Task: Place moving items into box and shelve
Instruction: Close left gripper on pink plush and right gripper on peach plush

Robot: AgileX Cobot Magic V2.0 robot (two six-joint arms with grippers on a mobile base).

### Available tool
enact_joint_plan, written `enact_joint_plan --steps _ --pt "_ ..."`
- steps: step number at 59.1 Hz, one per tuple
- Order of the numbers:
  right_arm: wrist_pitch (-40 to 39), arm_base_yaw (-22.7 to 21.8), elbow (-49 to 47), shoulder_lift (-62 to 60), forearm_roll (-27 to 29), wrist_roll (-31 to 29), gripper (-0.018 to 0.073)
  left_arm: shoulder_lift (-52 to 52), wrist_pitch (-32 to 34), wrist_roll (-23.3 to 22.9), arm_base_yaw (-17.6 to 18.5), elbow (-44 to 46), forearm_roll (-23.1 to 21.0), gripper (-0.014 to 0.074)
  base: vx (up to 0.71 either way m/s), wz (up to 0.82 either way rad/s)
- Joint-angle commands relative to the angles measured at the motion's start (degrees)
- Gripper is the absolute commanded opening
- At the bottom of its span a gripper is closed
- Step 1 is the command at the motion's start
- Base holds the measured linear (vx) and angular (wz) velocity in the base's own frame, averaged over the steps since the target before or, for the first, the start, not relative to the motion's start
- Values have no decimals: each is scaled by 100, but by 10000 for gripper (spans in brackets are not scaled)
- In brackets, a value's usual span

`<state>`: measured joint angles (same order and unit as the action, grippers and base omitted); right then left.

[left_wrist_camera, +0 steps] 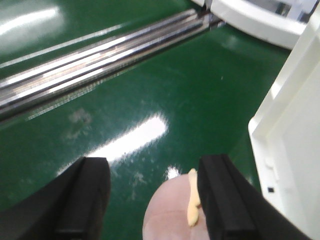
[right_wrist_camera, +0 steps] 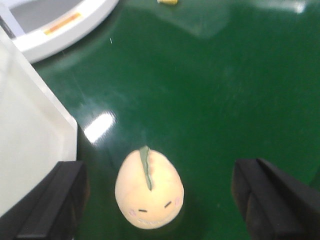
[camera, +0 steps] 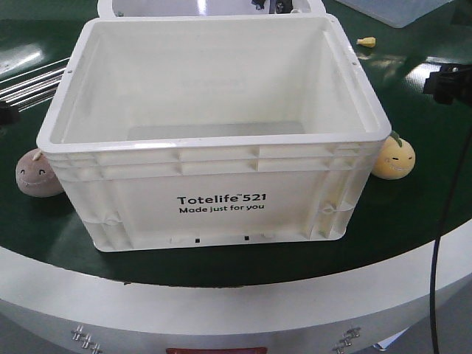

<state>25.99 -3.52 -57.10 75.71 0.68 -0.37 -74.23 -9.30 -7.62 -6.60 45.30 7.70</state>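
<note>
The box (camera: 214,199), a large white crate printed "Totelife 521", stands empty in the middle of the green table. A pinkish-brown plush (camera: 38,175) lies against its left side. A yellow plush with a green leaf (camera: 394,156) lies at its right side. In the left wrist view my left gripper (left_wrist_camera: 155,172) is open over the pinkish plush (left_wrist_camera: 167,215), which sits nearer the right finger (left_wrist_camera: 222,195). My right gripper (right_wrist_camera: 160,170) is open and straddles the yellow plush (right_wrist_camera: 149,192), with both fingers apart from it. The box wall (right_wrist_camera: 30,135) is close to its left finger.
Metal rails (left_wrist_camera: 100,55) run across the table left of the box. A small yellow item (camera: 366,42) lies at the back right. A second white container (camera: 147,7) stands behind the box and a pale blue bin (camera: 398,11) at the far right. The table's white rim (camera: 221,310) curves along the front.
</note>
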Motion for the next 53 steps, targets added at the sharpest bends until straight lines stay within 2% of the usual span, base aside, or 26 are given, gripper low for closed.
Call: enact_joint_plan --steps 1,33,40,53 --pt "-412 -33 -215 98 -1 -62 609 -66 459 -51 -1 214 5 507 0 0" --pt "-483 -33 -215 1249 129 -83 594 -763 684 -47 -1 214 5 507 0 0" --pt "-525 -33 -215 1427 427 -201 594 -847 742 -47 -1 214 5 507 0 0" --pt "-647 -28 -215 1793 1173 -968 594 -942 873 -47 -1 214 5 507 0 0"
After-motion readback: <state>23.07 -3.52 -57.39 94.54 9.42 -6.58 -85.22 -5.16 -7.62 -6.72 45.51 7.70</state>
